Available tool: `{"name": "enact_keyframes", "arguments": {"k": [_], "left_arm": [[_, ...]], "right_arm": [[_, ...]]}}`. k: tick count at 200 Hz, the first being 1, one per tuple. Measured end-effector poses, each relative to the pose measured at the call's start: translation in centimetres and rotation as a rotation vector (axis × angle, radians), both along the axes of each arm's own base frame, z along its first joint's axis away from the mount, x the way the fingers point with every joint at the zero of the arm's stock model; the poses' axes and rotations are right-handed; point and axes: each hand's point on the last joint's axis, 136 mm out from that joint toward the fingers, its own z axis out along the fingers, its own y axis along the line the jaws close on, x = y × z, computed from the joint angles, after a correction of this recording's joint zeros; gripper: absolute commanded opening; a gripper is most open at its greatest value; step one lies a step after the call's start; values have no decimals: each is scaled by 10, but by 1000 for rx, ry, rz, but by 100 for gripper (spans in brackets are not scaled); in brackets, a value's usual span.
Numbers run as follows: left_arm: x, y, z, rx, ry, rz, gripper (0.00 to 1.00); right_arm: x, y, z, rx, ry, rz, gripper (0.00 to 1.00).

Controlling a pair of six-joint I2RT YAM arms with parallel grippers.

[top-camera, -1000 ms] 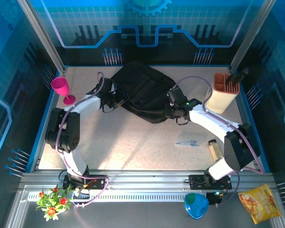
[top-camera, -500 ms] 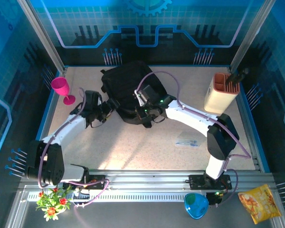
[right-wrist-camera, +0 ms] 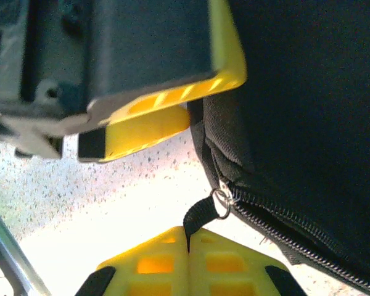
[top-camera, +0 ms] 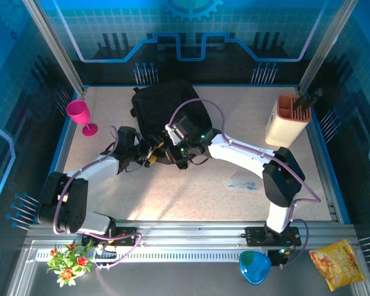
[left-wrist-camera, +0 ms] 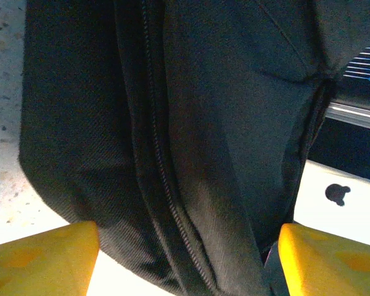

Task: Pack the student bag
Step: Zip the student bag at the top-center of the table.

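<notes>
Black woven backpack (top-camera: 166, 108), soft and rounded, on speckled beige table (top-camera: 246, 114). Right gripper (right-wrist-camera: 188, 243) pinched on its fabric zipper pull (right-wrist-camera: 196, 219). Left gripper (left-wrist-camera: 185, 259) jaws apart, straddling the zippered edge.

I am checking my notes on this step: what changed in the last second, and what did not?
The right gripper, shut on the zipper pull, moved left and dragged the right end of the bag along, so the bag now lies bunched further left. The left gripper came nearer the base and stands open around the bag's edge. The cup and the holder stayed put.
</notes>
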Motion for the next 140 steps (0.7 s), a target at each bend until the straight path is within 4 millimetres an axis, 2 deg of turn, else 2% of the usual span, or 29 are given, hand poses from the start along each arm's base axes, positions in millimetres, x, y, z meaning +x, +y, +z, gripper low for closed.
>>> {"name": "enact_keyframes", "arguments": {"k": [12, 41, 58, 78, 96, 140], "left_arm": [[2, -2, -7, -4, 17, -2, 64], [7, -4, -20, 1, 53, 1, 34], [10, -4, -26, 14, 60, -2, 23], [10, -6, -34, 22, 69, -11, 14], [9, -8, -40, 25, 78, -21, 9], [10, -6, -46, 48, 76, -29, 4]], "right_arm": [[-3, -1, -5, -3, 15, 2, 0], [-7, -8, -12, -11, 28, -16, 0], [-9, -17, -17, -21, 35, -45, 0], [-7, -37, -27, -32, 49, -109, 0], [-1, -63, -38, -42, 75, -197, 0], [23, -129, -54, -89, 116, -414, 0]]}}
